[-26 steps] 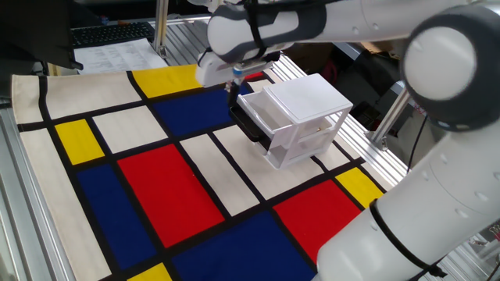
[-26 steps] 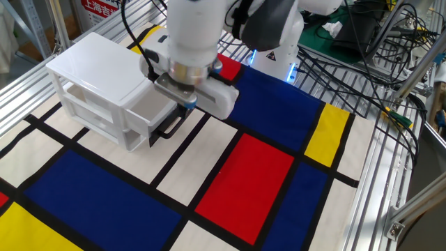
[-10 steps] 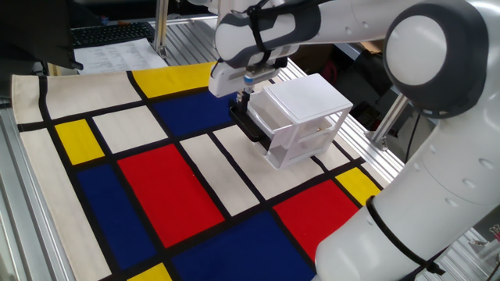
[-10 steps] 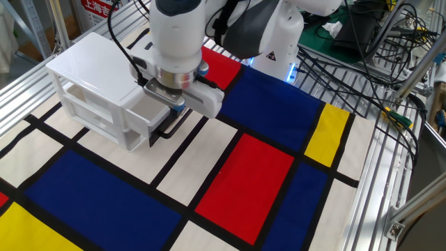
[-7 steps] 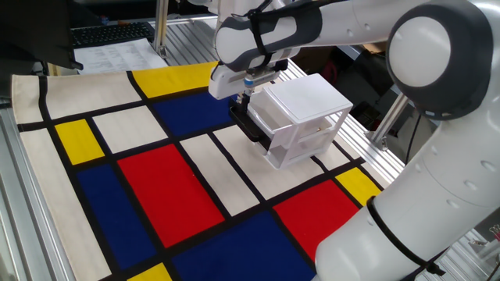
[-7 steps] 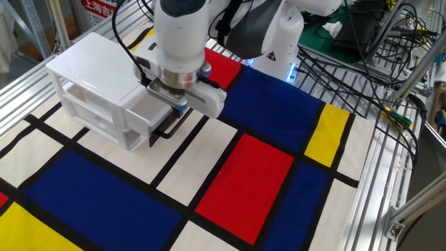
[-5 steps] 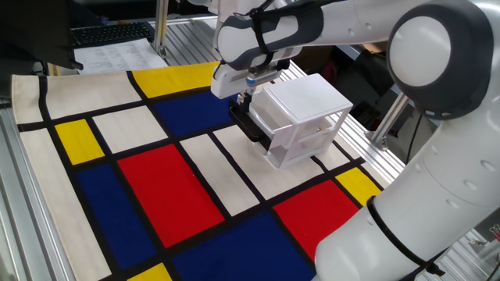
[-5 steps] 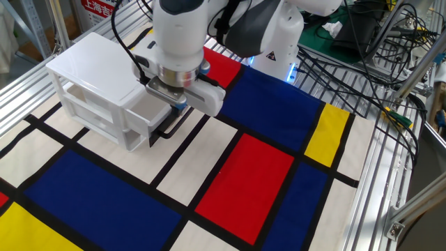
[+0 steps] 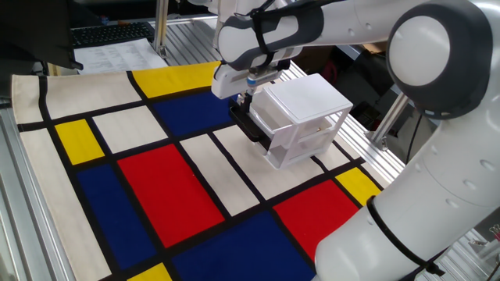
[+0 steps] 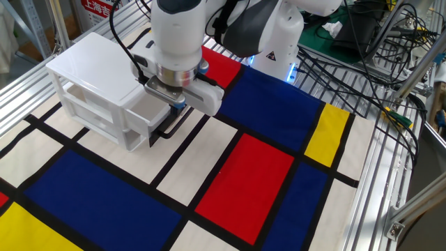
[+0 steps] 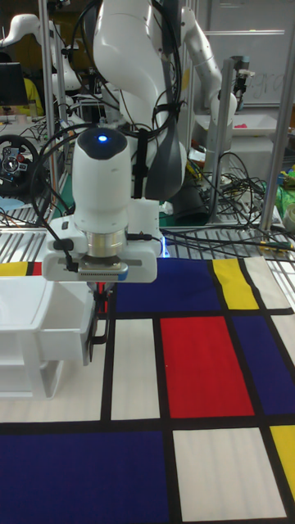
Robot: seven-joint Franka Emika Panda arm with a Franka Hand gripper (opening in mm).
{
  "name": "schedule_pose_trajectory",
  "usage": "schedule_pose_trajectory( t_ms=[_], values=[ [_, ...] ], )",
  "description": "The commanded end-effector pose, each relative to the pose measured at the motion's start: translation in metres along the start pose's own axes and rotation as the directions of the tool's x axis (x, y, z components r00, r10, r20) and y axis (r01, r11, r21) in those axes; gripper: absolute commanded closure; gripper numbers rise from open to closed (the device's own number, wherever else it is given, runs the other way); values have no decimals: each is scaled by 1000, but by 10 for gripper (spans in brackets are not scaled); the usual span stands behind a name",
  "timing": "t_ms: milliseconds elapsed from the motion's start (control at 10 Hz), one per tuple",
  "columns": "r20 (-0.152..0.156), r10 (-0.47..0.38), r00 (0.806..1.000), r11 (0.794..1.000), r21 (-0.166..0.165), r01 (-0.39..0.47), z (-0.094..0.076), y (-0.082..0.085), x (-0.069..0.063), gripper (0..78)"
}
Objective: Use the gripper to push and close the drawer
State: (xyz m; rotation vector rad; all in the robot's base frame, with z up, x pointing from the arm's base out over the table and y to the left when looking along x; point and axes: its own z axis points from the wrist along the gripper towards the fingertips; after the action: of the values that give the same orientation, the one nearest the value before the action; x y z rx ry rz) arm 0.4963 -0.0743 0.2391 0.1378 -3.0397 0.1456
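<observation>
In the tall fixed view, leftmost sat the white cabinet (image 11: pixel 41 327), its top drawer (image 11: pixel 92 340) poking out rightward, black front panel facing right; the gripper (image 11: pixel 101 307) hung just right of and above that panel, under the white wrist (image 11: pixel 100 266), apparently touching or just beside the panel's upper edge, contact not certain; so the drawer lay to the left of the fingers, and its slide axis ran left-right in this view, meaning the push should go leftward into the cabinet; in one fixed view the gripper (image 9: pixel 247 92) sat at the far-left end of the black panel, drawer (image 9: pixel 251 121) pulled out toward the near left from the cabinet (image 9: pixel 303 117); in the other fixed view the gripper (image 10: pixel 178 107) was above the drawer (image 10: pixel 155 110), which stuck out to the right of the cabinet (image 10: pixel 97 80) over the colour-block mat (image 10: pixel 244 167); finger spread hidden by the wrist, cannot tell whether wide or narrow; nothing seen held; drawer judged partly out, not yet closed.
</observation>
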Motion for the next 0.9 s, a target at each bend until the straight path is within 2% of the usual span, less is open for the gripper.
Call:
schedule_pose_trajectory(
  t_ms=[100, 400, 900],
  values=[
    [7, -13, 1000, 1000, -1, 13, 2, -10, -1, 776],
    [10, -29, 1000, 1000, -1, 29, 6, -20, 0, 776],
    [8, -35, 999, 999, 5, 35, 0, -31, 4, 776]
  ],
)
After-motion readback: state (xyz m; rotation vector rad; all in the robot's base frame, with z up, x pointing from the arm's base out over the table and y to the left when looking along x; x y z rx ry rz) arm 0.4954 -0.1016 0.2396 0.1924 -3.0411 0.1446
